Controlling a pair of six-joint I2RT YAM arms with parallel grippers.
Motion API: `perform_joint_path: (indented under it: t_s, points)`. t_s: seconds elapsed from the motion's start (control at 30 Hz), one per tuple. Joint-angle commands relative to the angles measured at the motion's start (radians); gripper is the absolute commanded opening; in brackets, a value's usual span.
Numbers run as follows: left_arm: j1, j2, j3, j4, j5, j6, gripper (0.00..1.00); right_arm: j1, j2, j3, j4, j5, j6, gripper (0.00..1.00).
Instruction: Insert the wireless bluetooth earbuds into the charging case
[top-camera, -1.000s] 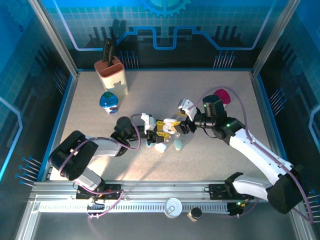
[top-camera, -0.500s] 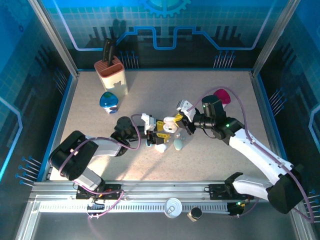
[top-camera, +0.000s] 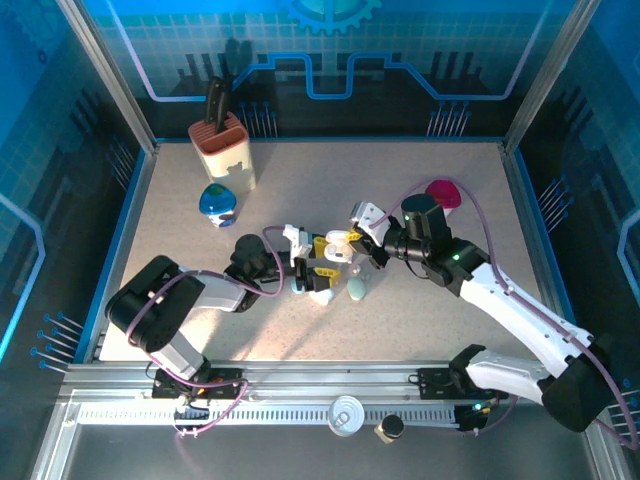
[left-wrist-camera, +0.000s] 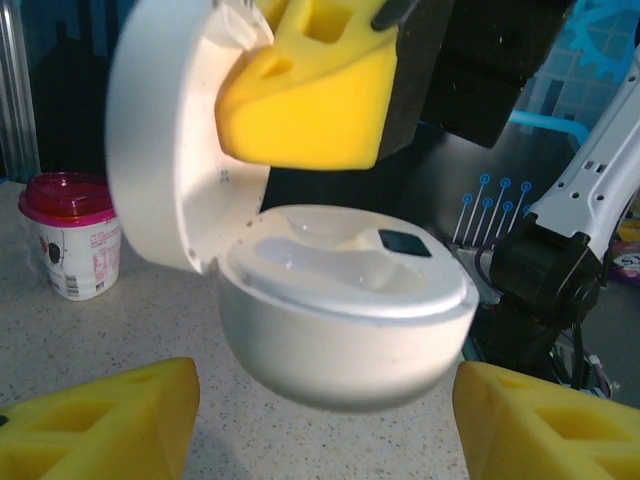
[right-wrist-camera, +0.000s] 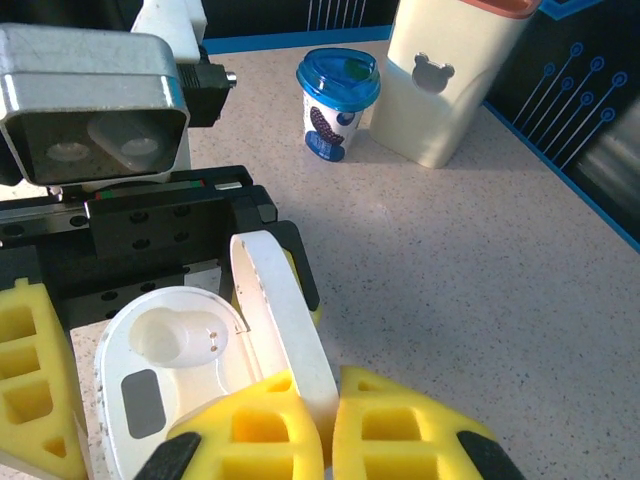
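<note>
With the left gripper (left-wrist-camera: 320, 430), straddles the case (left-wrist-camera: 345, 310): jaws spread wide, one pad at each side, neither touching the shell. Between those jaws, sits with lid (left-wrist-camera: 165, 150) swung up; resting on the table or hanging by the lid, hard to tell through the blur. Over at the right gripper (right-wrist-camera: 325, 425), pinches the lid's edge tight between closed pads. Looks empty in the one well (right-wrist-camera: 175, 335) just left of those jaws. Cannot pick out the earbuds: too small from above, lost in the clutter under both jaws. Probably light, glossy, slippery, stiff but easily flicked away; best pinched gently across the stem. Cuts off the case's near end below the right jaws.
</note>
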Motion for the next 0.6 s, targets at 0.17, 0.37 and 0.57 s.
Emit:
perform_joint_path:
  t_s: [0.17,0.37,0.57]
  points:
    - [-0.002,0.014,0.022,0.07,-0.004,-0.026,0.64,0.033,0.027,0.011,0.009,0.035,-0.022,0.0]
    - [-0.001,0.014,0.026,0.067,0.001,-0.023,0.59,0.035,0.047,0.022,0.002,0.039,-0.029,0.0]
    - [0.0,0.021,0.026,0.068,0.006,-0.021,0.47,0.036,0.048,0.028,0.001,0.038,-0.026,0.0]
